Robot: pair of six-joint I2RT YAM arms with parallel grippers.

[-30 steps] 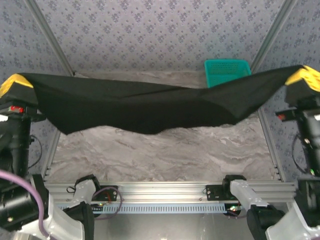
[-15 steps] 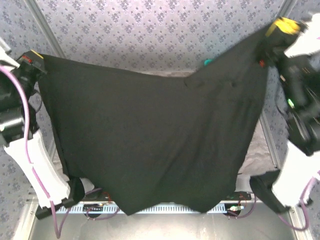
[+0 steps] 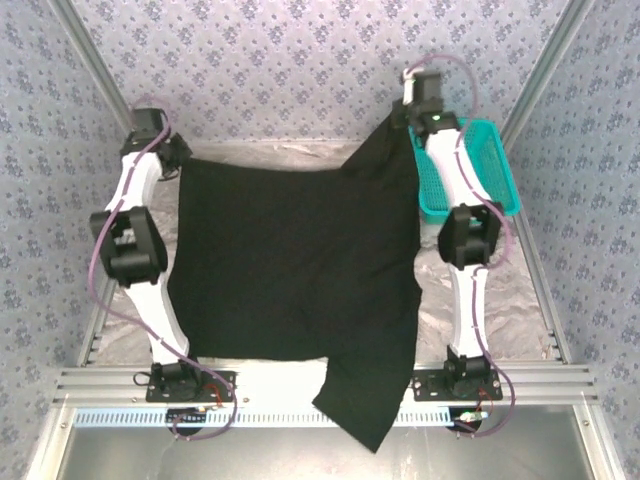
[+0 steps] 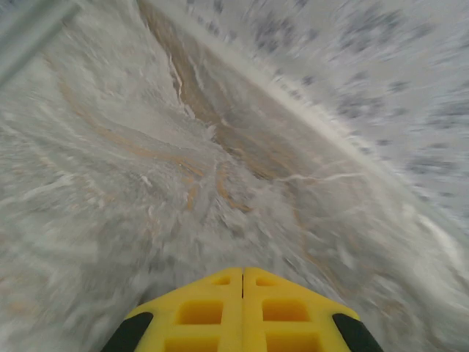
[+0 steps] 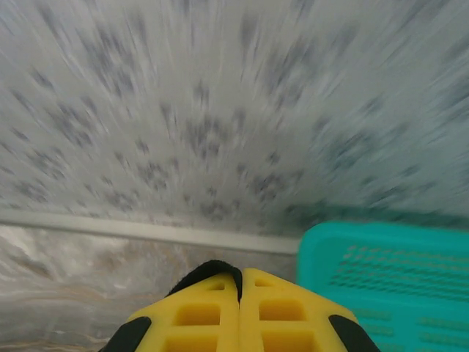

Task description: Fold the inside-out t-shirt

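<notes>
Dropped out of the high, wide curtain hold of half a second back; now reaching both arms out toward far wall and laying shirt (image 3: 290, 260) down over table (image 3: 500, 300). Lying mostly flat, plain black side up, covering middle of table from far edge to near rail (image 3: 110, 382). Spilling near right corner over rail, hanging past front edge. Peaking up off the surface at far right corner, rising to right gripper (image 3: 408, 122), just beside basket (image 3: 490, 175). Ending at far left corner in left gripper (image 3: 176, 160), sitting low near table's far left edge.

Right gripper (image 5: 240, 273): pressing jaws together, pinching a sliver of black cloth, showing at left fingertip in wrist view. Pointing at far wall, basket (image 5: 381, 282) just to its right; streaking everything with motion blur.

Left gripper (image 4: 242, 273): holding jaws flush, no gap. Wrist view not settling whether cloth sits between tips; top view showing shirt corner running straight into it, with far hem stretched across to the other gripper, so reading as clamped on shirt. Looking down at marbled table, smeared by blur.

Stretching both arms nearly full length, left along shirt's left edge, right along its right edge and passing basket's left rim
</notes>
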